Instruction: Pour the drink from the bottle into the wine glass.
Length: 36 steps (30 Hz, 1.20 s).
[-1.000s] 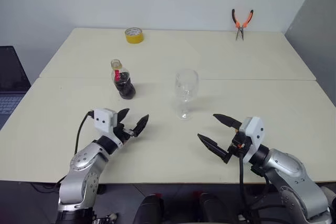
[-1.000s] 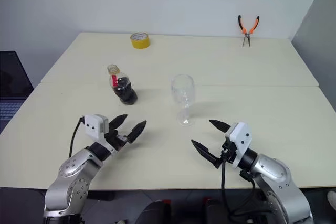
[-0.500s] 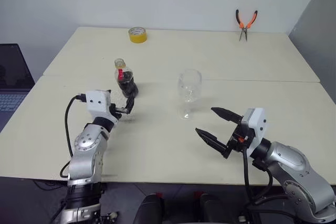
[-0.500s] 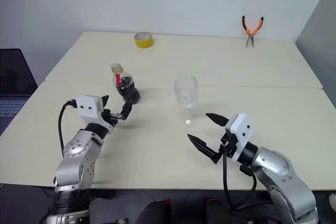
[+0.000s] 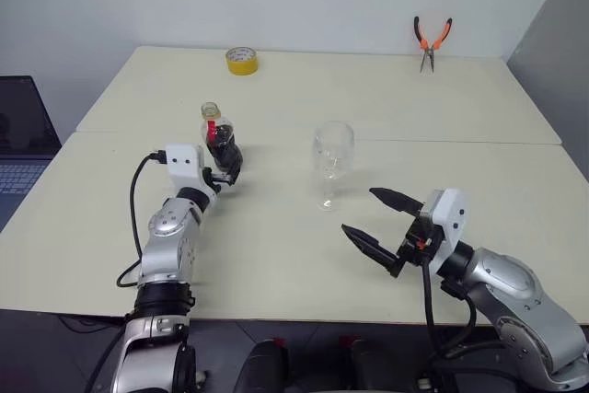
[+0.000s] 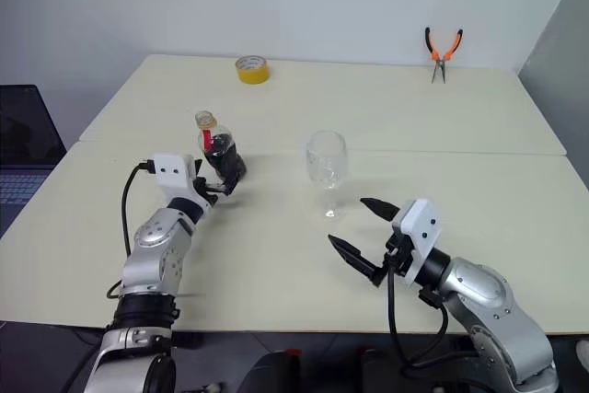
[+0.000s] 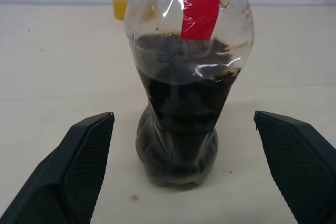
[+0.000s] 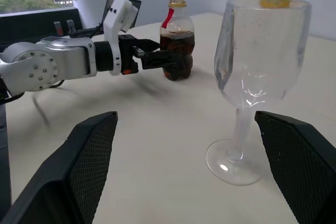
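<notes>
From the head views, we record the bottle (image 5: pixel 221 142) standing upright on the table (image 5: pixel 304 255), left of centre, holding the drink (image 5: pixel 222 151) in its lower body. The wine glass (image 5: pixel 331 161) stands upright to the right of it, apart from it and empty. The left gripper (image 5: pixel 226 164) sits level at the bottle's lower body, fingers spread to either side; we cannot tell from here whether they touch it. The right gripper (image 5: pixel 377 227) hovers near and to the right of the glass, fingers wide apart, holding nothing. A yellow tape roll (image 5: pixel 239 60) and pliers (image 5: pixel 430 40) lie at the far edge.

In the left wrist view, the bottle (image 7: pixel 186 87) stands centred between the two spread fingers (image 7: pixel 73 166), with clear gaps on both sides; nothing is gripped.

In the right wrist view, the glass (image 8: pixel 254 77) stands close ahead, between that gripper's open fingers (image 8: pixel 79 166) but beyond their tips, untouched.

We judge the step in hand to be grasping the bottle. To do it well, we advise keeping it centred, closing at the narrower waist above the bulge, and squeezing gently, as the thin plastic may buckle or slide.
</notes>
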Each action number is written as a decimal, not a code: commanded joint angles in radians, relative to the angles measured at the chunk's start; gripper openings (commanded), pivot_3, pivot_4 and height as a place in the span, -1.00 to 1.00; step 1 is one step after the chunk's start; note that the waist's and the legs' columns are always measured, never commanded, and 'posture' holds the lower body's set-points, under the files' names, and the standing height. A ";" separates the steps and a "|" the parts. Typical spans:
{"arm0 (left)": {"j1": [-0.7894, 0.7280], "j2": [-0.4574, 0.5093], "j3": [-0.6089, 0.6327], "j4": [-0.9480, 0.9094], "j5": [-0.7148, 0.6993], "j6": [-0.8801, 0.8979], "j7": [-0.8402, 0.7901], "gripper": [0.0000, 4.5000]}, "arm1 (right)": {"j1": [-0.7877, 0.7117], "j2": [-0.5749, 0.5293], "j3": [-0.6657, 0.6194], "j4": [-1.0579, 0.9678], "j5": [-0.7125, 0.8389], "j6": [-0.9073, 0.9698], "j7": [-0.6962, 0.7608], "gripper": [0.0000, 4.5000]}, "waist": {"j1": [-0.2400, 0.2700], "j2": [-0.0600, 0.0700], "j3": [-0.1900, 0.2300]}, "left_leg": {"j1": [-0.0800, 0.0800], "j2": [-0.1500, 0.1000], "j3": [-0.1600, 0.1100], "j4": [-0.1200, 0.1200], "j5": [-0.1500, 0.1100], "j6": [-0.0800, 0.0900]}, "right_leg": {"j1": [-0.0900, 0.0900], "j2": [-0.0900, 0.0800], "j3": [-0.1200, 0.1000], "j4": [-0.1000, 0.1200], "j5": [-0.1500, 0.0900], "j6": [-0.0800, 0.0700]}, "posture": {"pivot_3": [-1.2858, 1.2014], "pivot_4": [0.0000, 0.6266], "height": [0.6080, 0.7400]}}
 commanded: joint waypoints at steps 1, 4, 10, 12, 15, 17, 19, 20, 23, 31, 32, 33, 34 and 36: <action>-0.058 0.025 0.000 0.066 0.006 -0.060 -0.039 1.00 | -0.020 0.002 0.000 -0.061 0.012 -0.022 -0.003 0.99 | 0.000 0.000 0.000 | 0.000 0.000 0.000 0.000 0.000 0.000 | 0.000 0.000 0.000 0.000 0.000 0.000 | 0.03 -0.52 1.00; -0.100 0.031 -0.005 0.131 0.014 -0.093 -0.056 1.00 | -0.018 -0.009 -0.003 -0.074 0.021 -0.022 0.012 0.99 | 0.000 0.000 0.000 | 0.000 0.000 0.000 0.000 0.000 0.000 | 0.000 0.000 0.000 0.000 0.000 0.000 | 0.03 -0.52 1.00; -0.161 0.034 -0.008 0.238 0.018 -0.140 -0.084 0.92 | -0.019 -0.030 -0.009 -0.082 0.031 -0.019 0.028 1.00 | 0.000 0.000 0.000 | 0.000 0.000 0.000 0.000 0.000 0.000 | 0.000 0.000 0.000 0.000 0.000 0.000 | 0.03 -0.52 1.00; -0.186 0.031 -0.009 0.279 0.020 -0.154 -0.093 0.75 | -0.023 -0.031 -0.016 -0.079 0.030 -0.020 0.026 1.00 | 0.000 0.000 0.000 | 0.000 0.000 0.000 0.000 0.000 0.000 | 0.000 0.000 0.000 0.000 0.000 0.000 | 0.03 -0.52 1.00; -0.207 0.030 -0.002 0.314 0.014 -0.165 -0.101 0.31 | -0.025 -0.029 -0.014 -0.077 0.023 -0.022 0.022 1.00 | 0.001 0.000 0.000 | 0.000 0.000 0.000 0.000 0.000 0.000 | 0.000 0.000 0.000 0.000 0.000 0.000 | 0.03 -0.52 1.00; -0.213 0.030 0.005 0.325 0.006 -0.165 -0.107 0.00 | -0.025 -0.026 -0.011 -0.077 0.017 -0.024 0.018 1.00 | 0.001 0.000 0.000 | 0.000 0.000 0.000 0.000 0.000 0.000 | 0.000 0.000 0.000 0.000 0.000 0.000 | 0.03 -0.52 1.00; -0.218 0.030 0.013 0.328 -0.002 -0.161 -0.109 -0.26 | -0.024 -0.023 -0.006 -0.076 0.004 -0.032 0.013 1.00 | 0.001 0.000 0.000 | -0.001 0.000 0.000 0.000 0.000 0.000 | 0.000 0.000 0.000 0.000 0.000 0.000 | 0.03 -0.52 1.00; -0.219 0.030 0.015 0.326 -0.005 -0.158 -0.108 -0.39 | -0.024 -0.022 -0.003 -0.076 -0.005 -0.039 0.010 1.00 | 0.001 0.000 0.000 | -0.001 0.000 0.000 0.000 0.000 0.000 | 0.000 0.000 0.000 0.000 0.000 0.000 | 0.03 -0.52 1.00; -0.220 0.029 0.022 0.311 -0.016 -0.143 -0.106 -0.60 | -0.025 -0.018 0.000 -0.078 -0.013 -0.058 0.011 1.00 | 0.001 0.000 0.000 | -0.001 0.000 0.000 0.000 0.000 0.000 | 0.000 0.000 0.000 0.000 0.000 0.000 | 0.03 -0.52 1.00; -0.216 0.021 -0.013 0.141 -0.013 -0.041 -0.096 -0.67 | -0.052 -0.040 -0.023 -0.109 0.048 -0.010 0.019 1.00 | 0.001 -0.001 0.001 | -0.001 0.000 0.000 0.001 0.001 -0.002 | -0.001 0.000 0.000 0.000 0.000 0.000 | 0.03 -0.52 1.00; -0.220 0.019 -0.020 0.124 -0.014 -0.020 -0.099 -0.67 | -0.058 -0.041 -0.023 -0.111 0.053 -0.002 0.015 1.00 | 0.001 -0.001 0.001 | -0.001 0.000 0.000 0.001 0.001 -0.002 | -0.001 0.000 0.000 0.000 0.000 0.000 | 0.03 -0.52 1.00; -0.225 0.022 -0.041 0.106 0.002 -0.015 -0.108 -0.67 | -0.067 -0.039 -0.023 -0.113 0.057 0.008 0.007 1.00 | 0.001 -0.001 0.001 | -0.001 0.000 0.000 0.001 0.001 -0.002 | -0.001 0.000 0.000 0.000 0.000 0.000 | 0.03 -0.52 1.00; -0.230 0.024 -0.060 0.092 0.017 -0.014 -0.117 -0.67 | -0.076 -0.036 -0.022 -0.112 0.059 0.018 -0.004 1.00 | 0.001 -0.001 0.001 | -0.001 0.000 0.000 0.001 0.001 -0.002 | -0.001 0.000 0.000 0.000 0.000 0.000 | 0.03 -0.52 1.00; -0.253 0.031 -0.121 0.073 0.069 -0.042 -0.141 -0.67 | -0.098 -0.024 -0.026 -0.107 0.059 0.034 -0.036 1.00 | 0.001 -0.001 0.001 | -0.001 0.000 0.000 0.001 0.001 -0.002 | -0.001 0.000 0.000 0.000 0.000 0.000 | 0.03 -0.52 1.00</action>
